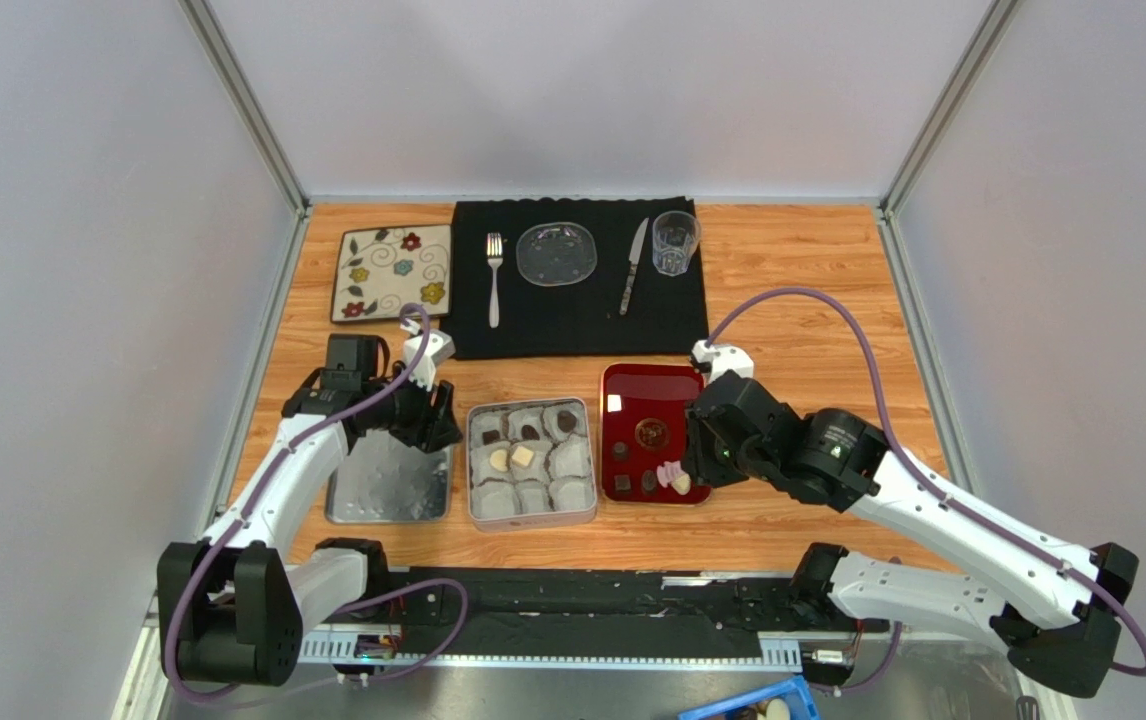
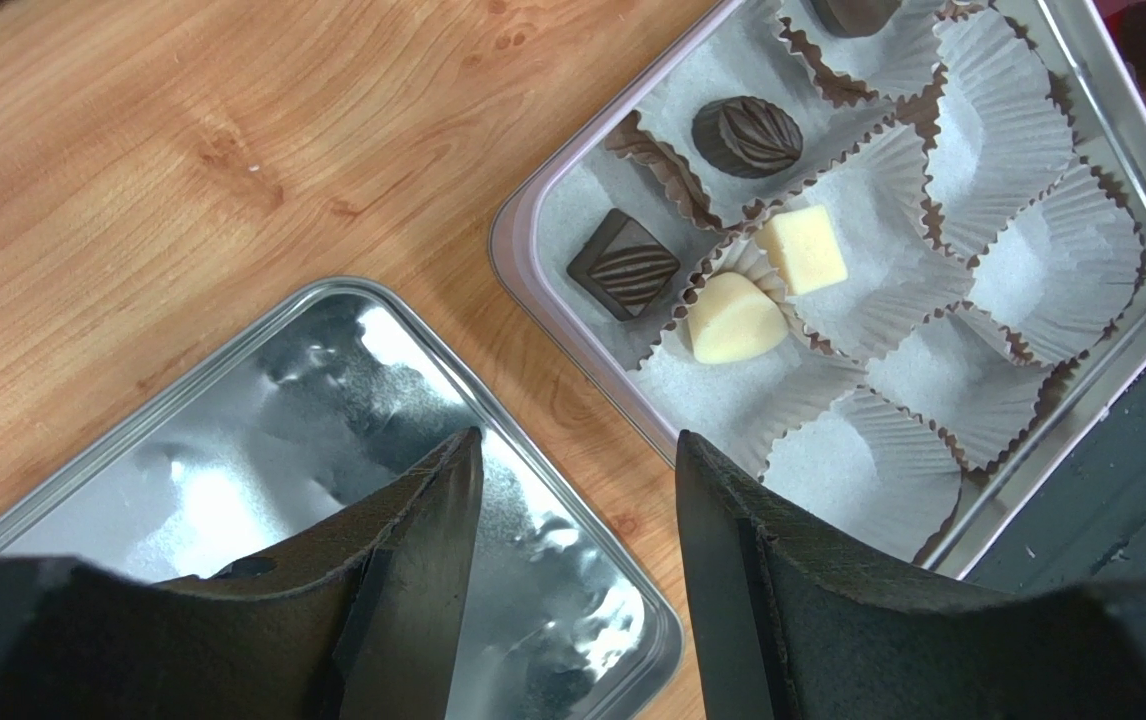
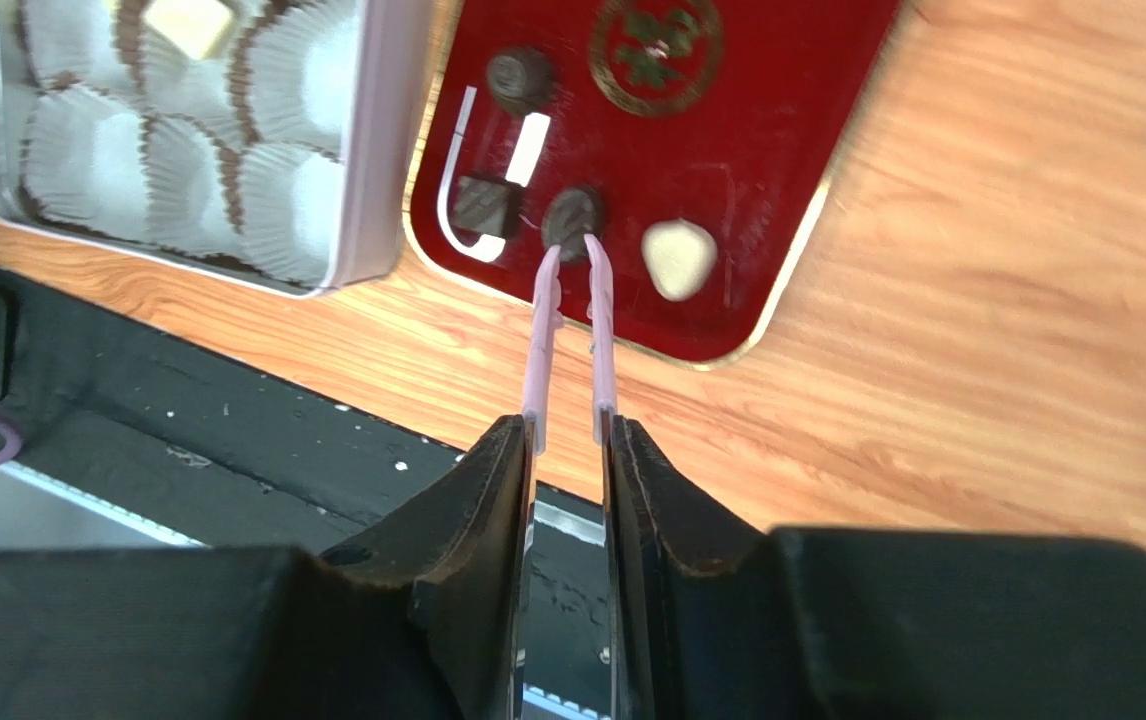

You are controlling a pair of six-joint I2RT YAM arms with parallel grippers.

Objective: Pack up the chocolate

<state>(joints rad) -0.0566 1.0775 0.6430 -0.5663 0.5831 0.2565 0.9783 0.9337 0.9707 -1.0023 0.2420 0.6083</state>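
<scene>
An open tin (image 1: 470, 465) with white paper cups holds several pieces of chocolate: a dark square (image 2: 624, 264), two dark ovals (image 2: 746, 135), a white square (image 2: 803, 248) and a white heart (image 2: 733, 320). On the red tray (image 3: 775, 135) lie a round dark piece (image 3: 575, 218), a white piece (image 3: 675, 257), a dark square (image 3: 483, 207) and another round dark one (image 3: 519, 75). My right gripper (image 3: 570, 435) is shut on pink tweezers (image 3: 564, 345), whose tips straddle the near edge of the round dark piece. My left gripper (image 2: 579, 450) hangs open and empty between the tin and its lid (image 2: 234, 450).
The silver lid (image 1: 384, 483) lies left of the tin. At the back, a black mat (image 1: 579, 323) carries a fork (image 1: 494, 278), a glass plate (image 1: 555, 252), a knife (image 1: 633, 267) and a glass (image 1: 672, 240). A floral tile (image 1: 391, 273) lies at the back left.
</scene>
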